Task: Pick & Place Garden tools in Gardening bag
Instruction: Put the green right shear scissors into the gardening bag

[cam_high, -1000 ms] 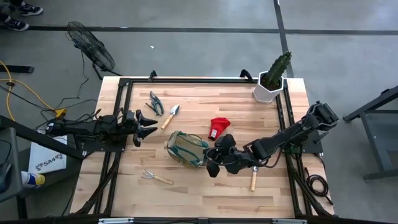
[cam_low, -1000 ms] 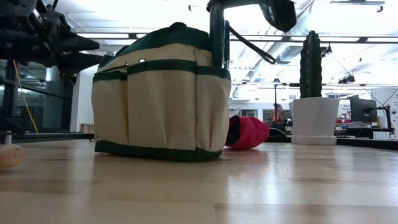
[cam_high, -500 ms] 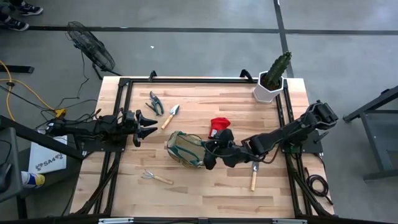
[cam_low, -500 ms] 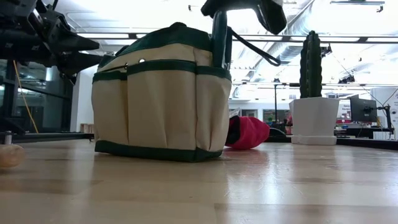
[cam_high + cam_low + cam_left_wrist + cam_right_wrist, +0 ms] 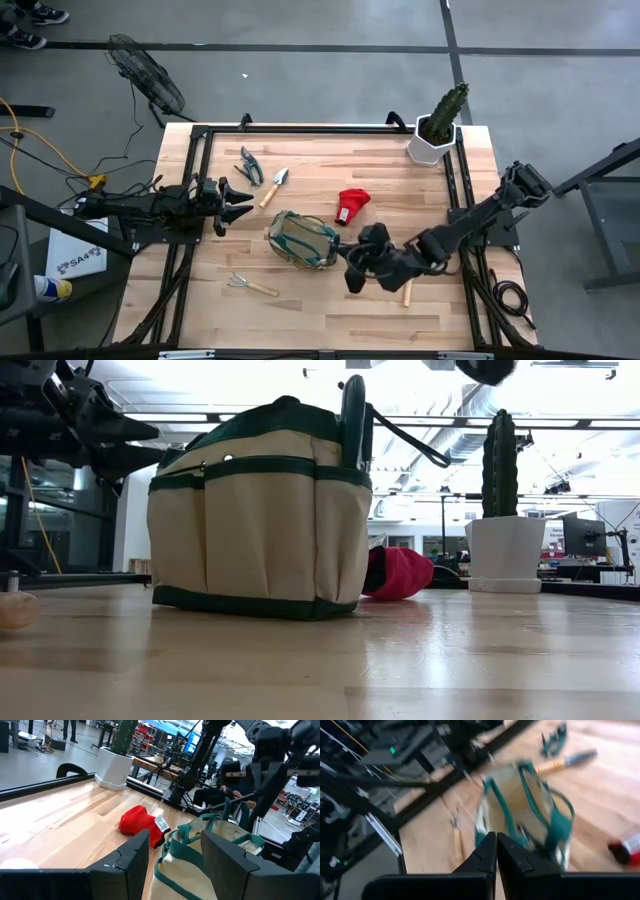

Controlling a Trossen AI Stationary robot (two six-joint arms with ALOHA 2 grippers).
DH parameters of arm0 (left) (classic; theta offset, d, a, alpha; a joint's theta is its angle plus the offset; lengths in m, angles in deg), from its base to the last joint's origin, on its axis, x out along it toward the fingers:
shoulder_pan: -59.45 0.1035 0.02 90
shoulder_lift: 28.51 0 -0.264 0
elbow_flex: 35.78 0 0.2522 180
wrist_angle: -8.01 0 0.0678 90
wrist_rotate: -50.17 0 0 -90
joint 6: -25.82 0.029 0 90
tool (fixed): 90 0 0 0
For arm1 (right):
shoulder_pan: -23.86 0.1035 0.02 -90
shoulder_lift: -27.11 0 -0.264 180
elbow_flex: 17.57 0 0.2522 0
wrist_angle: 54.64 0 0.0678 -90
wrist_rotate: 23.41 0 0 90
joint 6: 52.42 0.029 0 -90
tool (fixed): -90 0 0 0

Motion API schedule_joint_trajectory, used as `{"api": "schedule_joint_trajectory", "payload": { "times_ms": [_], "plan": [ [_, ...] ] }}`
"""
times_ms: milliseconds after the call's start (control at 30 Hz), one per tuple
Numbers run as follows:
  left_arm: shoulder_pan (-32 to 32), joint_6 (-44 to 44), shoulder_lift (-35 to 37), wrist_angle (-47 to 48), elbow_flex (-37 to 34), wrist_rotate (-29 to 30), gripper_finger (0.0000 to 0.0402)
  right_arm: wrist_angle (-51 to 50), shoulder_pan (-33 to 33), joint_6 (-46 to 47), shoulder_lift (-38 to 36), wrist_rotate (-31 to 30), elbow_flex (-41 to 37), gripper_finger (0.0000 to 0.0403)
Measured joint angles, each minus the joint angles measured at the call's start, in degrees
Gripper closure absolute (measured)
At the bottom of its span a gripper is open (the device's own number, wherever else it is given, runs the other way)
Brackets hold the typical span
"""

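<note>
Bare board lies open between the gardening bag [image 5: 301, 240] and cactus [image 5: 445, 108], though the red glove-like piece [image 5: 351, 205] seemingly narrows it.

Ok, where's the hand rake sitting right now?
In the high view the hand rake lies on the table's front left part, just below and left of the bag, untouched by either arm.

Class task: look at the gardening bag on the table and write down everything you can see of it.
The gardening bag is a small soft tote of tan fabric with dark green trim, green handles and outer side pockets. It stands upright with its mouth open, near the middle of the wooden table. A dark green handle sticks up from its rim. No gripper touches it.
</note>
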Motion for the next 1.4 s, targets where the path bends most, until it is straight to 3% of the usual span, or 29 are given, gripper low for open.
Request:
{"api": "schedule_joint_trajectory", "payload": {
  "times_ms": [500, 1200, 1400],
  "plan": [
    [0.0, 0.2, 0.0, 0.0, 0.0, -0.2, 0.0227, -2.6, 0.7, 11.0, 9.3, 3.3, 0.0, 0.0399],
    [0.0, 0.2, 0.0, 0.0, 0.0, -0.1, 0.0227, -0.2, -4.8, 7.2, 10.0, 6.6, -0.1, 0.0399],
    [0.0, 0.2, 0.0, 0.0, 0.0, -0.1, 0.0227, -2.7, -6.2, 7.4, 9.9, 11.6, -0.1, 0.0399]
  ]
}}
